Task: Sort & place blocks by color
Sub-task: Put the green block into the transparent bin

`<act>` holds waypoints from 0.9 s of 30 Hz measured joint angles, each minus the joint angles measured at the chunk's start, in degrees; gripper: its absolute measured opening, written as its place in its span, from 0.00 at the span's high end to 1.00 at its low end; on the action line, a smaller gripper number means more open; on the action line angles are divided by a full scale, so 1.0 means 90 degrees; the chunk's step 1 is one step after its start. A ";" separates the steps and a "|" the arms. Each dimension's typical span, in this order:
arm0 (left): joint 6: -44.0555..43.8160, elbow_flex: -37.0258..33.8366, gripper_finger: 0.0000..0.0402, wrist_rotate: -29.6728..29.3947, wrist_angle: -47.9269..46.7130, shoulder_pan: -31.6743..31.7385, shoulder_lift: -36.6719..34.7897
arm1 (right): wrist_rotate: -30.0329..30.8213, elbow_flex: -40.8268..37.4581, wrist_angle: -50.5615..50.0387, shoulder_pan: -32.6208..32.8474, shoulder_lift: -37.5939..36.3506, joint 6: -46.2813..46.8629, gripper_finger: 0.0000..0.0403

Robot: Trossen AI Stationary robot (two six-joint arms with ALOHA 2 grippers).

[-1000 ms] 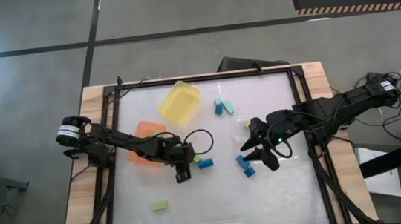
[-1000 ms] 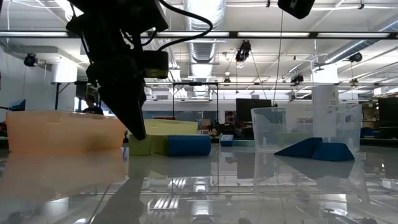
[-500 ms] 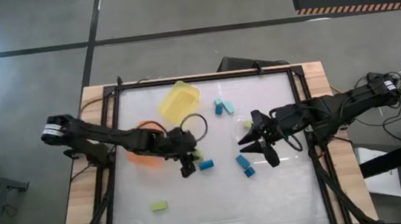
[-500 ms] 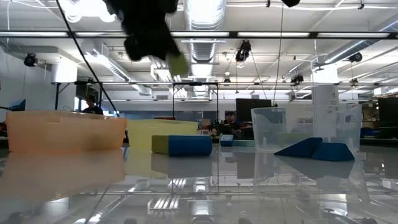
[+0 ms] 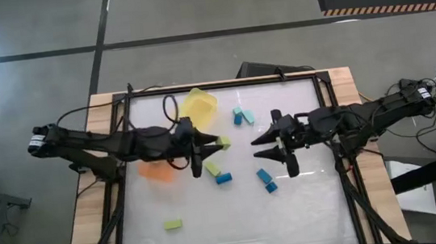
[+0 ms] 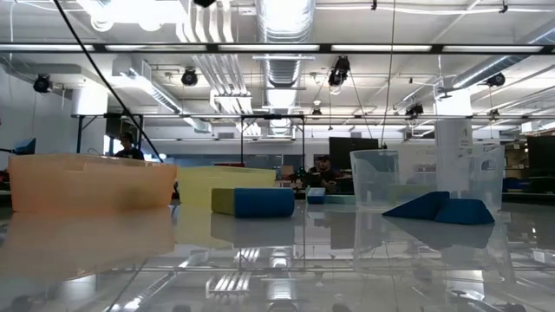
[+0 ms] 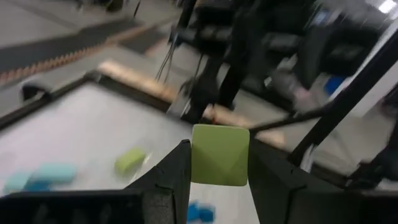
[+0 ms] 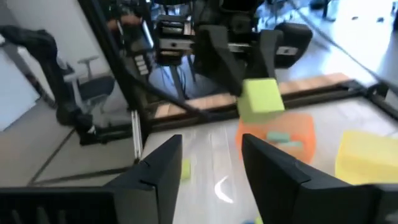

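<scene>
My left gripper [image 5: 217, 143] hangs over the table's middle, just near of the yellow bin [image 5: 197, 108], shut on a yellow-green block [image 5: 222, 142]. My right gripper [image 5: 260, 150] faces it from the table's right, open and holding nothing, with its fingers [image 8: 158, 169] partly apart. Loose on the table lie a yellow-green block [image 5: 212, 169], a blue block [image 5: 223, 178], three more blue ones [image 5: 265, 180], two teal ones [image 5: 242, 117] and a yellow-green one [image 5: 173, 223]. The low view shows the blue block [image 6: 264, 202] flat on the table but neither gripper. My left gripper pinches the yellow-green block [image 7: 219, 154] between its two fingers [image 7: 177, 169], which press on two opposite side faces. The fingers lie level and point toward the table's right. The block is lifted clear of the table, one square face [image 8: 261, 96] turned toward my right gripper.
The orange bin [image 5: 156, 169] sits under my left arm, the yellow bin toward the far edge. A clear dish [image 6: 408, 178] stands near my right gripper. A dark frame [image 5: 222, 86] runs round the table. Bare table lies toward the near edge.
My left gripper has risen from the table with the yellow-green block. It has swung toward the far edge and tipped from pointing down to level, pointing right. The block is lifted clear. My right gripper has moved toward the far edge and a little left.
</scene>
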 joint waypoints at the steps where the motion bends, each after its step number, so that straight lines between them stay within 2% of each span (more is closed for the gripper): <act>1: 0.0019 0.0000 0.73 -0.0009 0.0195 -0.0003 0.0000 | 0.0079 0.0019 0.0014 0.0000 -0.0001 -0.0039 0.57; 7: 0.0502 -0.0002 0.73 -0.0175 0.1556 -0.0017 0.0156 | 0.0630 0.0273 0.0028 0.0000 -0.0007 -0.0744 0.47; 14: 0.0743 -0.0005 0.73 -0.0187 0.2480 -0.0019 0.0369 | 0.1278 0.0550 0.0059 0.0000 0.0016 -0.1128 0.46; 27: 0.0949 -0.0002 0.73 -0.0184 0.3440 -0.0022 0.0980 | 0.1277 0.0620 0.0853 -0.0041 0.0432 -0.0853 0.46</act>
